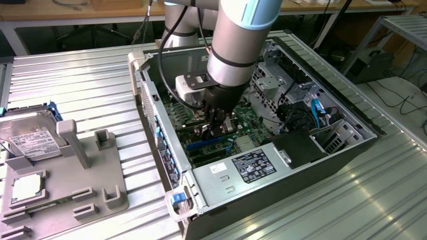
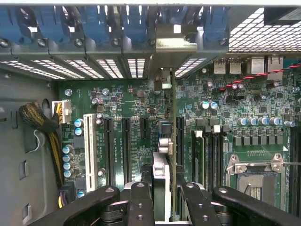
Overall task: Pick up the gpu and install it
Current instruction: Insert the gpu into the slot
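The gripper [image 1: 218, 131] reaches down into the open computer case [image 1: 333, 150], just above the motherboard [image 2: 141, 106]; its two fingers [image 2: 140, 200] are closed only partly, because the gpu [image 2: 162, 172] stands between them and they press it from both sides. The gpu is seen on its edge, as a thin card that runs straight ahead from the fingers to the rear wall of the case; its silver metal end is the far part, close under the row of blue clips [image 2: 94, 21]. The card is upright over the board, in line with the long black slots [image 2: 126, 146] that lie beside the fingers; whether its lower edge already touches a slot, I cannot tell. On one side of the fingers, past these slots, is a white slot [image 2: 88, 146]; on the other side is the processor socket [image 2: 256, 181], well apart from the card. Outside the case, far from the fingers, a hard drive [image 1: 30, 135] stands in a grey holder [image 1: 87, 185].
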Robot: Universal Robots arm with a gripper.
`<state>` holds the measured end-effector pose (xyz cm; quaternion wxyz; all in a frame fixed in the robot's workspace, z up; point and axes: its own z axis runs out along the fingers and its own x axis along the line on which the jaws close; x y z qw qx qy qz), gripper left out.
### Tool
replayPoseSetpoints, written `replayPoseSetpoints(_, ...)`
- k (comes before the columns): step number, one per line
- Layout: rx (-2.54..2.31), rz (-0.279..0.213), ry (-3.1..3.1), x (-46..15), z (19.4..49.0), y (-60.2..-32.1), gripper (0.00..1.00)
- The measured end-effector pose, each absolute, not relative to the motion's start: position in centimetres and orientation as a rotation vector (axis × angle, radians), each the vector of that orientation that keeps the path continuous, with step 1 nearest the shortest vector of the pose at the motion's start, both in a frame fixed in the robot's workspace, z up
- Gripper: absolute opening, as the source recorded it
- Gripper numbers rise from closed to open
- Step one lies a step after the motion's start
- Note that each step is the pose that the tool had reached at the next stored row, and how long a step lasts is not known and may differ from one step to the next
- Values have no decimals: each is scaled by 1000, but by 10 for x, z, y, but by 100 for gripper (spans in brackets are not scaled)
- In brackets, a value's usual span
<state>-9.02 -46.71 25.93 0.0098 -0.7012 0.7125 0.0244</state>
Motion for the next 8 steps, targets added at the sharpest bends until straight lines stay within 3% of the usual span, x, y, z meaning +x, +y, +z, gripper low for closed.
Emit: replayPoseSetpoints(8,-2190,79,2226,-90,258,-467,28)
